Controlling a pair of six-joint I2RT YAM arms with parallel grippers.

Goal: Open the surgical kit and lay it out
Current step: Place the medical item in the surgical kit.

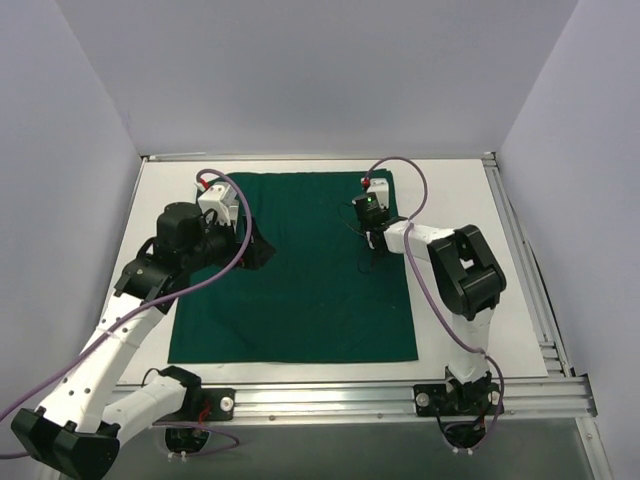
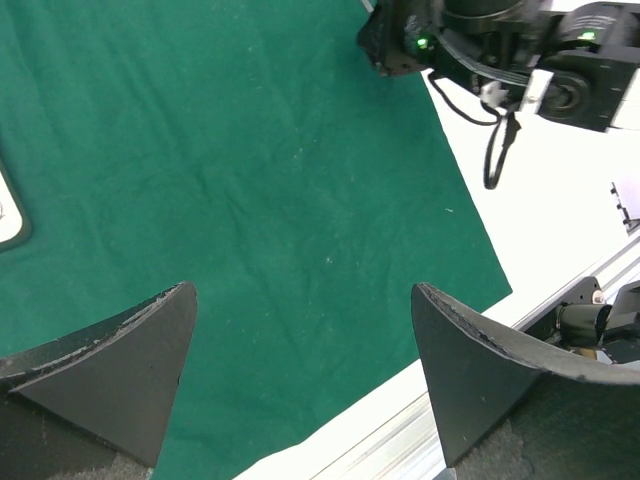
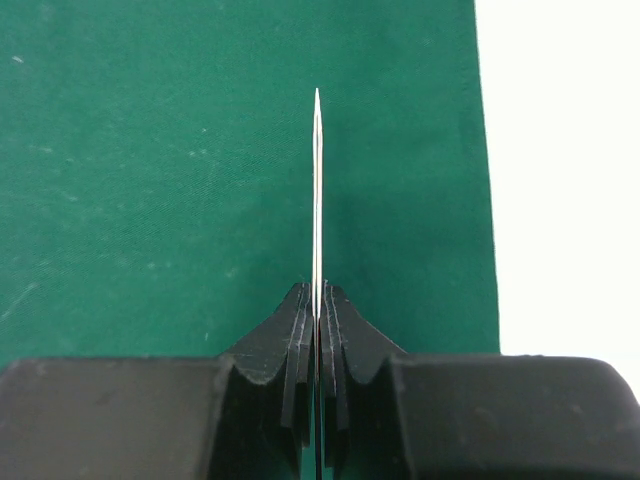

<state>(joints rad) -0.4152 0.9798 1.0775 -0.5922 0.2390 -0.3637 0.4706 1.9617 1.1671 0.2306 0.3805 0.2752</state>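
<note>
The dark green cloth (image 1: 300,270) lies spread flat as a large square drape on the white table; it also shows in the left wrist view (image 2: 250,180) and the right wrist view (image 3: 180,180). My left gripper (image 1: 255,245) hangs open and empty over the drape's left part (image 2: 303,290). My right gripper (image 1: 371,238) is over the drape's far right part. It is shut (image 3: 317,295) on a thin steel instrument (image 3: 317,180) seen edge-on, its pointed tip sticking out past the fingers. A pale rounded corner, likely the steel tray (image 2: 8,215), shows at the left wrist view's edge. The other instruments are out of view.
The white table (image 1: 460,200) shows bare strips round the drape. A metal rail (image 1: 400,395) runs along the near edge and another down the right side (image 1: 520,250). Grey walls enclose the back and sides. My right arm's wrist (image 2: 480,50) sits across the drape from the left gripper.
</note>
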